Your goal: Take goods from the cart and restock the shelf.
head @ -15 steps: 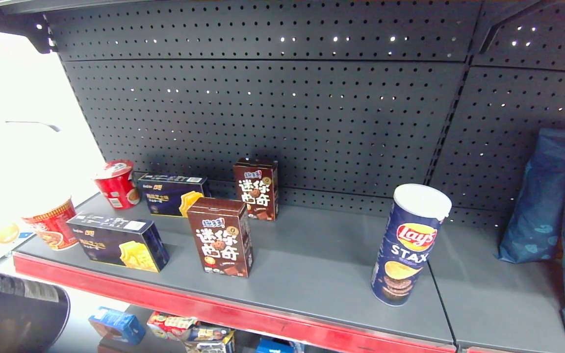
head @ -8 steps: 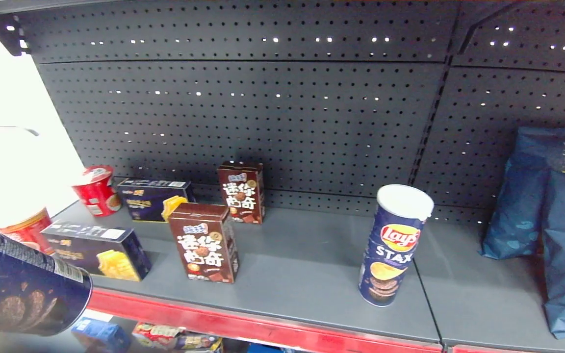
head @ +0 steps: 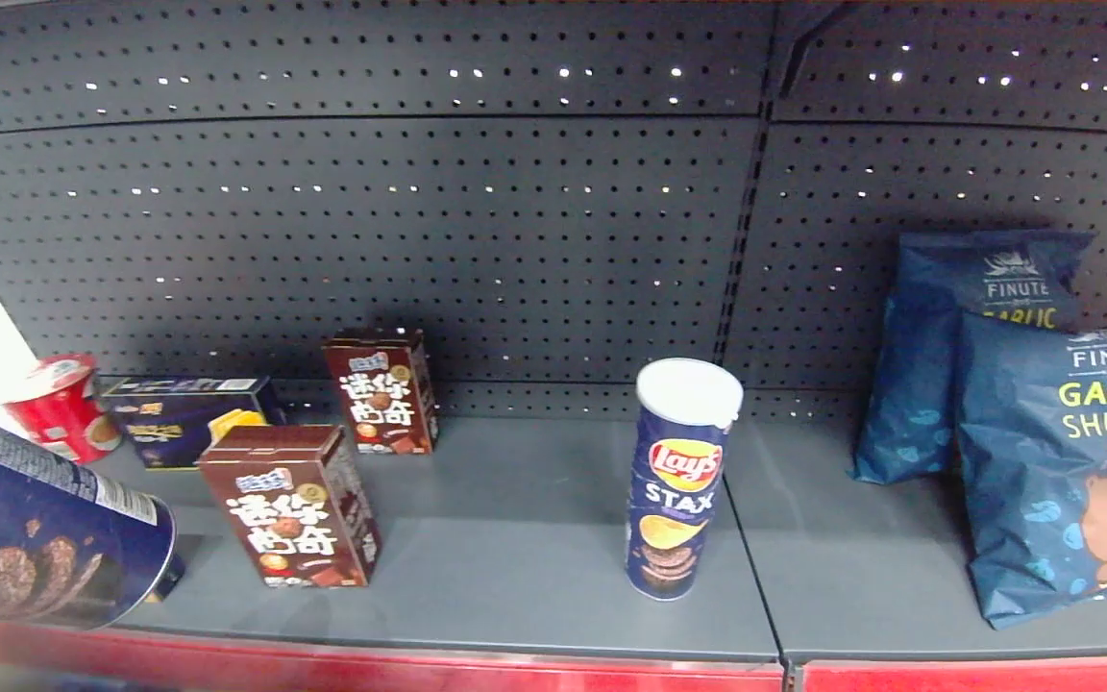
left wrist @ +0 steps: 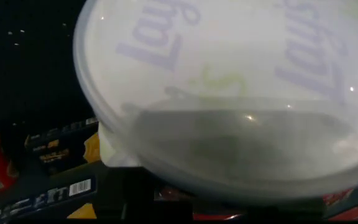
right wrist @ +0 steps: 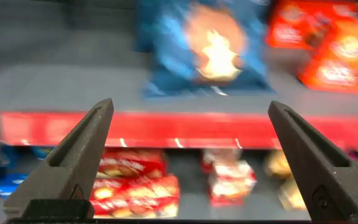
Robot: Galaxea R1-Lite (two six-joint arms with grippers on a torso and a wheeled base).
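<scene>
- While the tilted dark-blue cardboard chip tube [head: 44, 538] hangs at the grey metal shelf's [head: 515, 557] front edge, well left of the upright matching tube [head: 678, 481], its base points that way.
- Left gripper, I judge, clamps it, white plastic lid [left wrist: 229, 93] wristward.
- Right gripper [right wrist: 190, 106] gapes, holding nothing.

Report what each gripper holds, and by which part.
The left arm holds the chip can, tilted, lid toward its wrist camera; where it is gripped is hidden. The right gripper holds nothing, jaws open.

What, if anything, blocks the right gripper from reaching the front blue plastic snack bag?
Probably reachable, yes: the right gripper is open and empty, facing the front blue plastic snack bag with nothing between them.
</scene>
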